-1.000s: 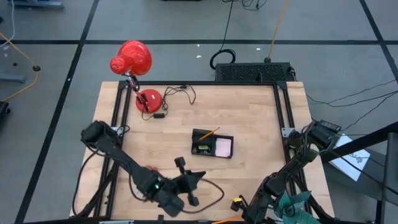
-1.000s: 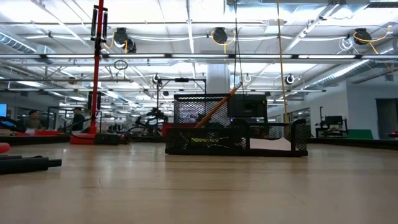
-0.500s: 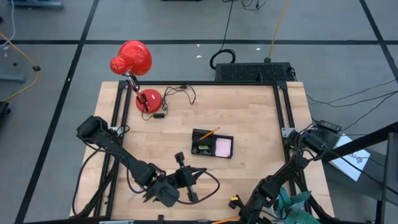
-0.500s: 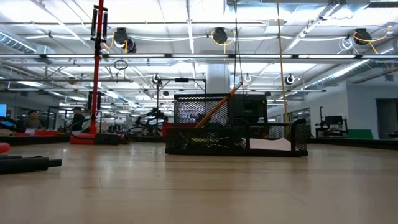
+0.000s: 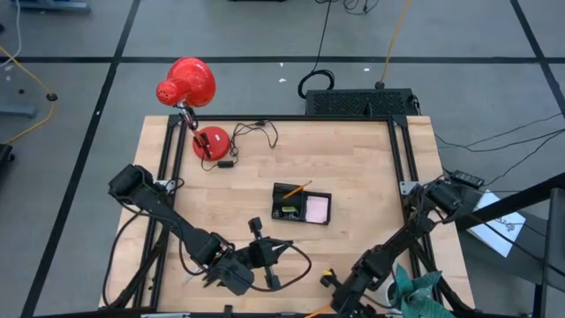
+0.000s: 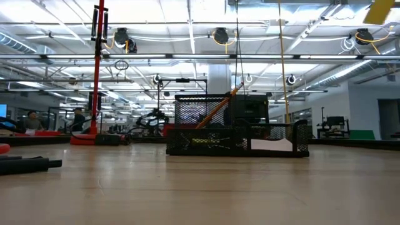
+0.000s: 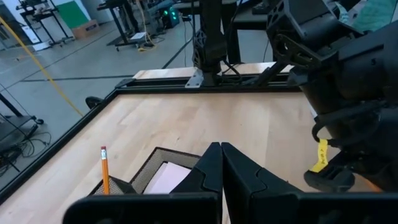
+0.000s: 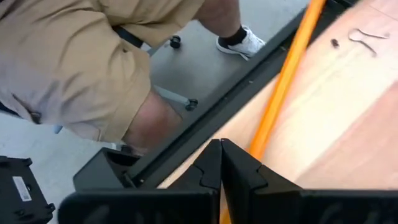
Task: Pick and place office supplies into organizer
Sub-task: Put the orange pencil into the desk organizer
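The black mesh organizer (image 5: 302, 204) sits mid-table with an orange pencil (image 5: 297, 189) leaning out of its tall cell and a pink sticky pad (image 5: 317, 208) in its low one. It also shows in the low view (image 6: 237, 139) and the left wrist view (image 7: 155, 180). My left gripper (image 5: 282, 249) hovers shut and empty just near-left of the organizer. My right gripper (image 5: 328, 281) is at the table's near edge, shut and empty over a long orange cord (image 8: 280, 93). Its yellow tape shows at the top right of the low view (image 6: 381, 9). My right gripper holds nothing between its two shut fingers (image 8: 239, 171). The orange cord (image 8: 258, 140) runs on behind them. The cord lies on the table.
A red desk lamp (image 5: 190, 84) and its base (image 5: 210, 141) with cord stand far left. A black box (image 5: 360, 102) sits beyond the far edge. A dark object (image 6: 28, 164) lies on the table. A person's legs (image 8: 93, 68) stand by the near edge.
My right gripper has gone toward the table's left edge and down with nothing held, and its yellow tape has come into the top right of the low view. My left gripper drew slightly toward the far edge early on and has since kept still.
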